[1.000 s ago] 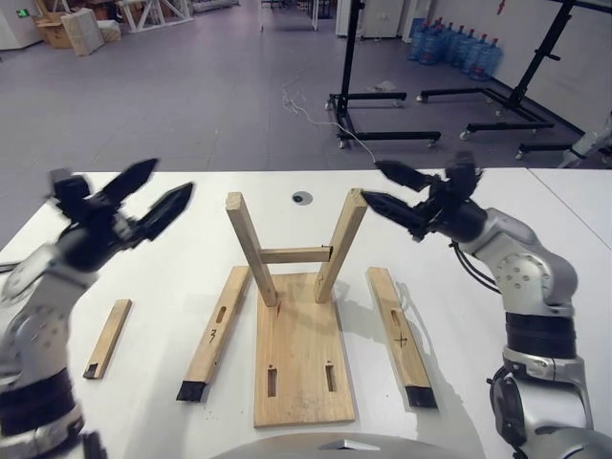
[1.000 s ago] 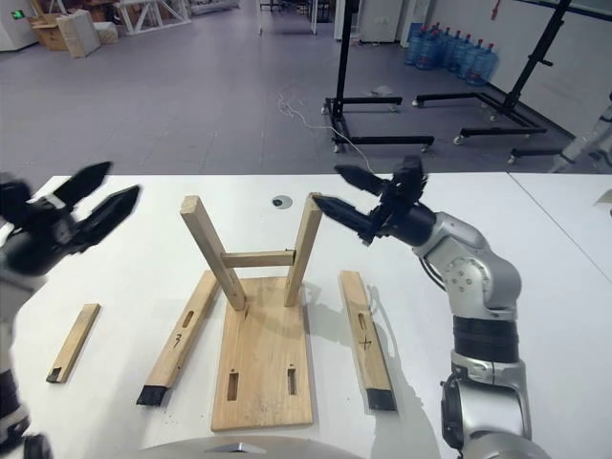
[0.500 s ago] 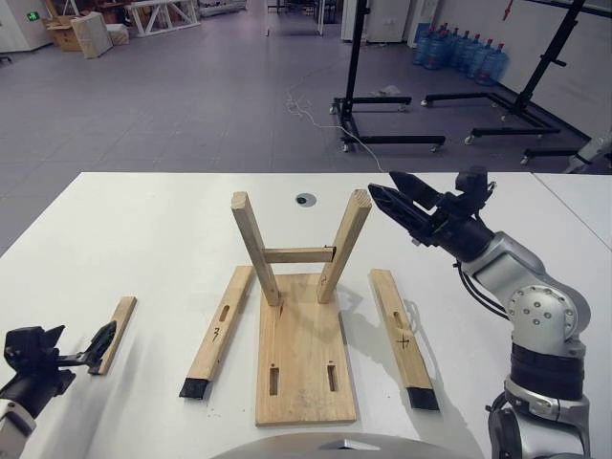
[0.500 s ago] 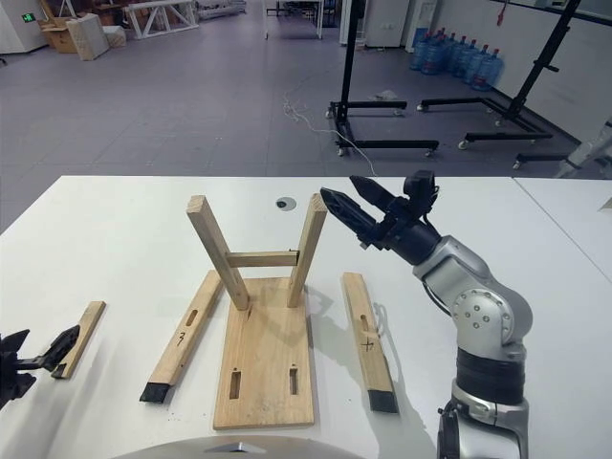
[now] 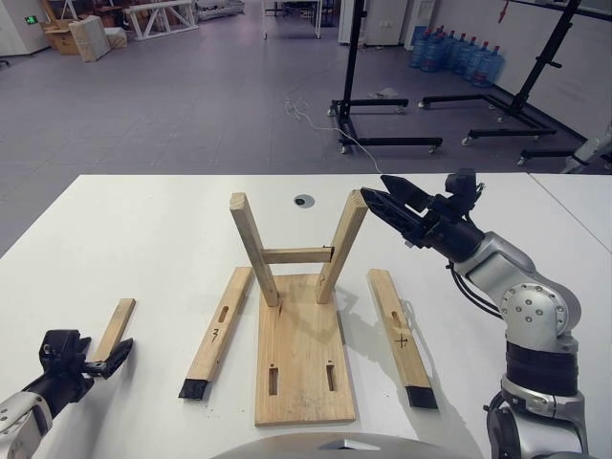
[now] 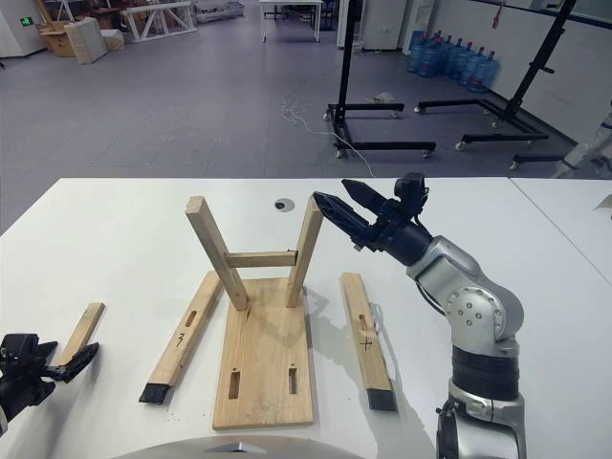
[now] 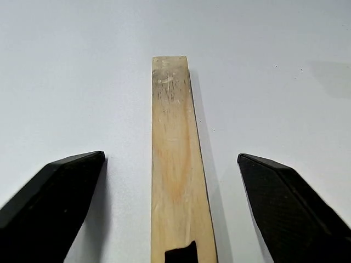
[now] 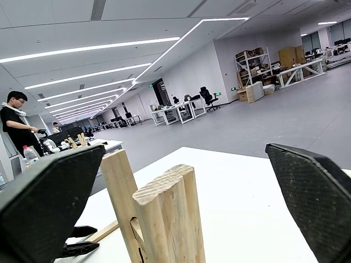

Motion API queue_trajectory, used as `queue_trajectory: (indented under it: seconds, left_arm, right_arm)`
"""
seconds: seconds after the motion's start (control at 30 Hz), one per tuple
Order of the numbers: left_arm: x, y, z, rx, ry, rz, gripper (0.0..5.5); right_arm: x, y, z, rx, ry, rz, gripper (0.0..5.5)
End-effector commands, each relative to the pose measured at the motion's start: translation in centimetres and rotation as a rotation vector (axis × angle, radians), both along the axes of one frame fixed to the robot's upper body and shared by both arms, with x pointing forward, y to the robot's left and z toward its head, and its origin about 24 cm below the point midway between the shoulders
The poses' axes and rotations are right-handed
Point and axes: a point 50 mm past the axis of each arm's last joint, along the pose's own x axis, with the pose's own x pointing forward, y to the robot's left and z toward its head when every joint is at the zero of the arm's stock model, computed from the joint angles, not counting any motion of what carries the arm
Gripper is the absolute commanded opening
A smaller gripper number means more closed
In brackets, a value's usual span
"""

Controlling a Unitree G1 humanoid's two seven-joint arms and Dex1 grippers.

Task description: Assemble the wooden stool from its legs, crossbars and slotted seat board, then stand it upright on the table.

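Left wrist view: left gripper (image 7: pixel 170 158) straddles notched crossbar (image 7: pixel 173 115)

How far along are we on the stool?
Done: two legs joined by a crossbar stand in the seat board. In hand: nothing gripped; open left gripper straddles the loose crossbar, open right gripper at a standing leg's top. Left: two flat legs, the empty near slots, turning it upright.
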Motion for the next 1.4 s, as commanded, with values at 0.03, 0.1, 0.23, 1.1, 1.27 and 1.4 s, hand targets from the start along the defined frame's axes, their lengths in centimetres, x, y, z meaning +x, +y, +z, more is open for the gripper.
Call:
queue_trajectory:
  seconds: [0.03, 0.1, 0.23, 1.1, 1.27, 1.4]
  left_arm:
    - [-1.9, -1.6, -2.6, -0.130, 0.171, -0.006, 3.85]
    - [-2.1, -1.6, -3.2, -0.155, 0.202, -0.012, 3.57]
    - [-2.8, -1.5, -4.5, -0.178, 0.243, 0.001, 3.07]
    - [5.5, -6.7, 6.7, -0.088, -0.834, -0.030, 1.28]
    - [7.7, -12.5, 13.7, -0.027, -1.153, -0.257, 1.28]
    - [9.2, -15.6, 16.6, 0.222, -1.209, -0.577, 1.28]
  right_arm:
    - [-0.4, 0.1, 0.5, 0.000, -0.028, -0.007, 5.40]
    - [-0.7, 0.0, 0.3, 0.002, -0.023, -0.021, 5.40]
    - [-0.9, -0.1, 0.2, 0.012, -0.020, -0.027, 5.40]
    - [-1.5, -0.6, 4.0, 0.219, -0.116, 0.176, 5.40]
    - [-3.5, 1.6, 5.4, 0.300, -0.085, 0.340, 5.40]
    - [-3.3, 5.0, 6.5, 0.336, -0.052, 0.355, 5.40]
